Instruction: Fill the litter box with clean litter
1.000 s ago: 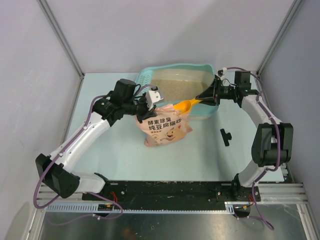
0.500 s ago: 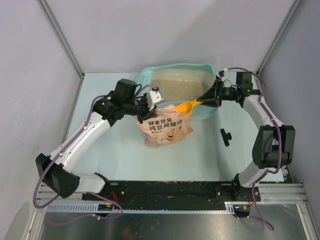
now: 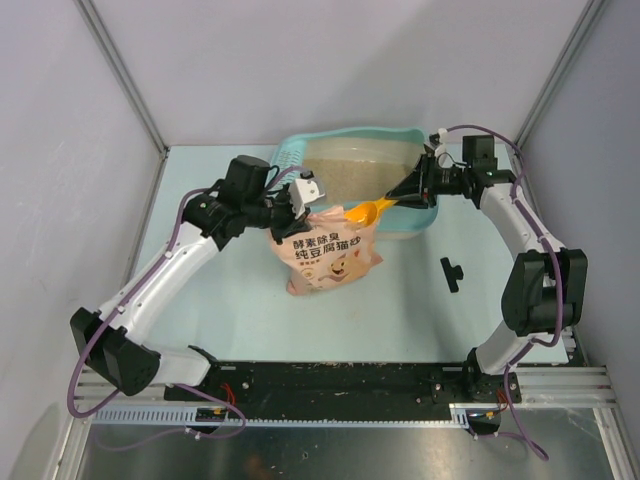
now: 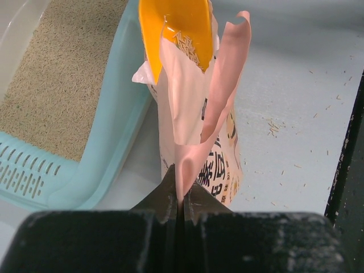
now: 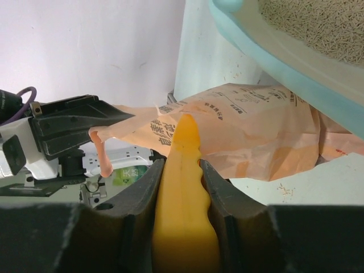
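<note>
Sitting at the far middle of the table (image 3: 215,300) — large light-teal plastic litter box (image 3: 350,134), already bedded with fine beige clean litter (image 3: 350,172). Standing just before its near wall, pink-orange printed bag (image 3: 330,258), top edge being pinched by the tightly closed left gripper (image 4: 179,193). Gripping an orange plastic scoop (image 3: 368,211) by the handle, right gripper (image 5: 181,165) partway open, scoop's length running from the box's right end to the bag mouth. Showing granules in the bowl from the left wrist only — handle grip from the right.

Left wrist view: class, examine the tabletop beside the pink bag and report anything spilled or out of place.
Stray litter granules lie scattered on the table, right of the bag in this view, outside the litter box. Litter belongs in the box, so they look spilled. Nothing else there stands out.
</note>
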